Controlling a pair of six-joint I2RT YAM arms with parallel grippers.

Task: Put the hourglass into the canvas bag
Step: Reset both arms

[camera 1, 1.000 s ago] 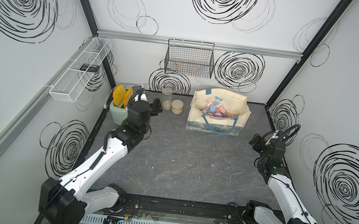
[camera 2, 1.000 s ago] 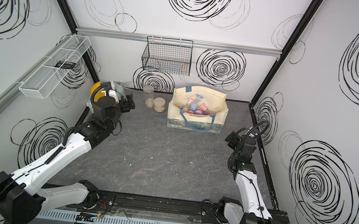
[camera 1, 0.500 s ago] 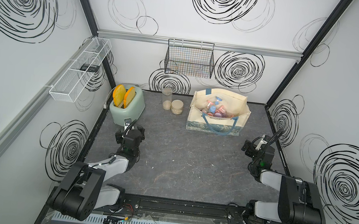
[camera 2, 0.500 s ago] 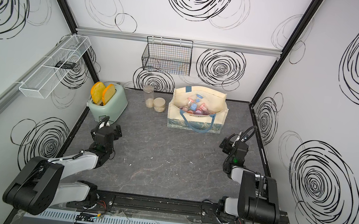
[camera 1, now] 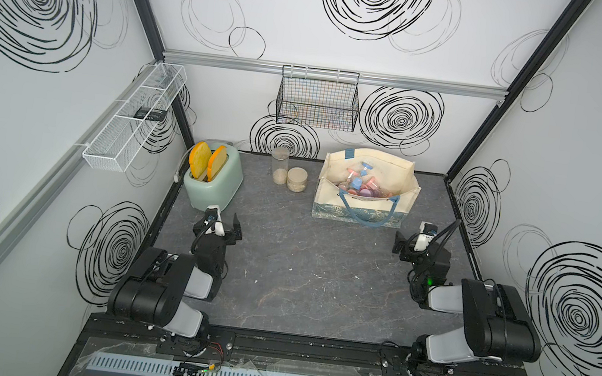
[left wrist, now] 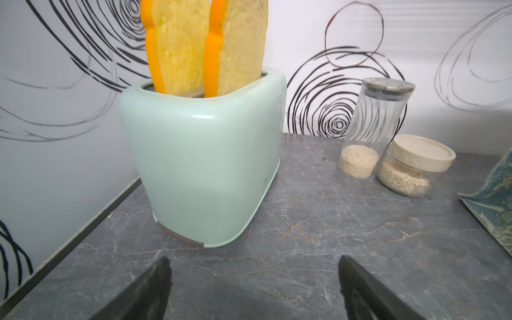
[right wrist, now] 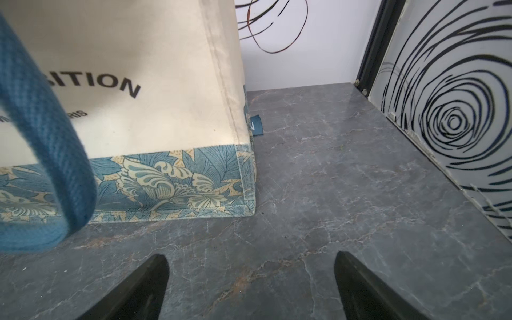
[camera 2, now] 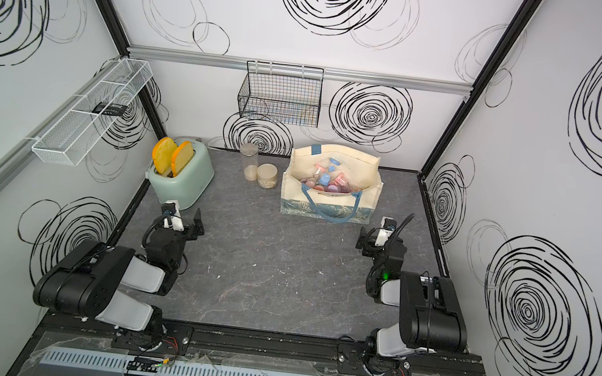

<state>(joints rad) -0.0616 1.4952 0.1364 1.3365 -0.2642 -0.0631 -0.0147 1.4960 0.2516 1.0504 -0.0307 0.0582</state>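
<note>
The cream canvas bag [camera 1: 373, 159] [camera 2: 333, 200] stands open at the back right of the dark table, its blue handle hanging down the front. Inside it an hourglass [camera 1: 357, 182] [camera 2: 324, 179] with a blue bulb lies among several pink and purple pieces. My left gripper [camera 1: 223, 220] [left wrist: 253, 277] hangs open and empty low over the table in front of the toaster. My right gripper [camera 1: 412, 237] [right wrist: 250, 274] is open and empty just off the bag's [right wrist: 155, 91] front right corner. Both arms are folded back.
A mint toaster [camera 1: 214, 182] [left wrist: 202, 166] with two bread slices stands at the back left. Two jars [camera 1: 280, 165] [camera 1: 297, 179] of grain stand between it and the bag. A black wire basket [camera 1: 318, 101] hangs on the back wall, a white wire shelf [camera 1: 136, 118] on the left wall.
The left arm has pulled back and down from the toaster's top to a folded pose in front of it. The right arm has folded back too. Both grippers stayed open.
</note>
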